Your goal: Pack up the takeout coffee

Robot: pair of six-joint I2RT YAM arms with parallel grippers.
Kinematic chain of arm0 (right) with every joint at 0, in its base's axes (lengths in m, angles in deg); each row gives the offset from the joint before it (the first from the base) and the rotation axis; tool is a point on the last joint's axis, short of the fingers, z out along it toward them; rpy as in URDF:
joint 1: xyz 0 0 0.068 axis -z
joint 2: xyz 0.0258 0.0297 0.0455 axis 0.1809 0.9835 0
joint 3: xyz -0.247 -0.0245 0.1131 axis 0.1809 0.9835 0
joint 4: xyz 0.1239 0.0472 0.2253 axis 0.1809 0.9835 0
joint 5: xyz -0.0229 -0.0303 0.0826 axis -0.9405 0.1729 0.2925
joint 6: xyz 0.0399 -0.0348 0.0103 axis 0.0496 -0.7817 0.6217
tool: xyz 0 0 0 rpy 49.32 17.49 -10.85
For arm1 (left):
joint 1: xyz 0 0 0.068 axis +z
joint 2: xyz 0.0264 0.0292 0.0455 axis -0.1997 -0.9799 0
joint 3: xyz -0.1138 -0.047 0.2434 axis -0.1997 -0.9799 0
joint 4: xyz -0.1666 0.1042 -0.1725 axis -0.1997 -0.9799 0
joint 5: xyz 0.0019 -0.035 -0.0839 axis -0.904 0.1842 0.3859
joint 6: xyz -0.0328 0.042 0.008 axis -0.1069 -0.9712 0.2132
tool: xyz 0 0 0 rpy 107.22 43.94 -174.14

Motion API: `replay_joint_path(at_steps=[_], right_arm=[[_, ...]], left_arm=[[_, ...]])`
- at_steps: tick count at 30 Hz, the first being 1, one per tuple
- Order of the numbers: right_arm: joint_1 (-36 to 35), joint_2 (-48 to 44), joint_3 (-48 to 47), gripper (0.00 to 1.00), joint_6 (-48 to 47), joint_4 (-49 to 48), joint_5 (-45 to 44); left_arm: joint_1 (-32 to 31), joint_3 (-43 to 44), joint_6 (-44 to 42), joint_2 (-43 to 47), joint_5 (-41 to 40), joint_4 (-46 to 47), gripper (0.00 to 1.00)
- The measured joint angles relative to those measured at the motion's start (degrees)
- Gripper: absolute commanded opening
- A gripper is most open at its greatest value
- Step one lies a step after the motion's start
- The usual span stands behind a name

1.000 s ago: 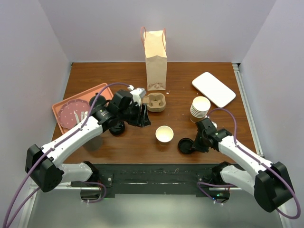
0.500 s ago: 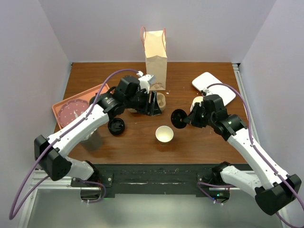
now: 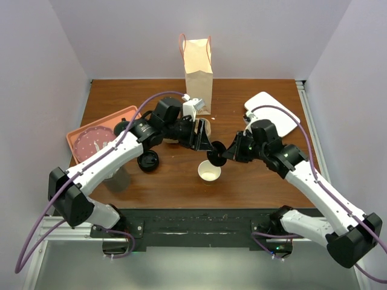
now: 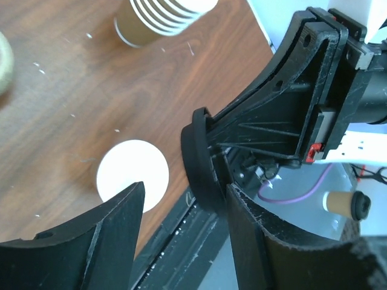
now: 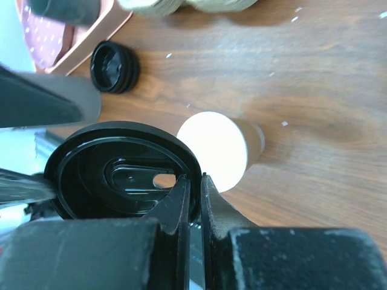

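Standing open on the table (image 3: 272,175), near its front middle, the cup (image 3: 209,171) is not yet lidded, so no finished coffee is ready to be packed. The lid (image 5: 121,175) is clamped at its rim by the right gripper (image 5: 195,187), whose jaws are pressed together on the thin plastic edge. In the top view the lid is held on edge, just above and behind the cup. The left gripper (image 4: 186,193) is set against it with jaws apart, and the lid shows in the gap between the two fingers. A hand-over, or a two-armed seating of the lid, is judged to be the step in hand.

The cup is thin paper, so it will be light, easily dented and easily tipped. It looks empty, though the white glare inside leaves that uncertain. The lid is slick and springy, stiff only at its rim, and even pressure all round will be needed to snap it on.

Once lidded, the cup is best taken round the wall below the rolled rim with a gentle squeeze. It should not be lifted by the lid, which could pop off. It should be kept upright on the way to the bag (image 3: 198,72) at the back.
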Motion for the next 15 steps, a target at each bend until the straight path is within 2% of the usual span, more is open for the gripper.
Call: replay_joint_path(at_steps=[4,8,10,11,12,15], right_arm=[[-3.43,1.75,-0.35,0.07,0.98,-0.39,-0.48],[-5.92,2.6,-0.39,0.13,1.81,-0.81,-1.53],[-6.05,2.16,-0.42,0.21,1.75,-0.79,-2.08],[-6.05,1.81,-0.39,0.22,1.46,-0.74,-2.38],[-6.05,1.27,-0.42,0.23,1.03,-0.68,-2.64],[-6.36,-0.52,-1.16,0.39,-1.84,-0.63,-3.02]], left_arm=[[-0.39,-1.4,1.09,-0.33,1.81,1.25,0.5],[-0.5,-1.57,1.64,-0.57,1.9,1.2,0.28],[-0.42,-1.64,2.21,-0.57,1.25,0.61,0.2],[-0.35,-1.68,2.25,-0.57,0.63,0.26,0.14],[-0.35,-1.68,2.4,-0.57,0.13,-0.04,0.13],[-0.33,-1.68,3.65,-0.57,0.13,-1.31,0.1]])
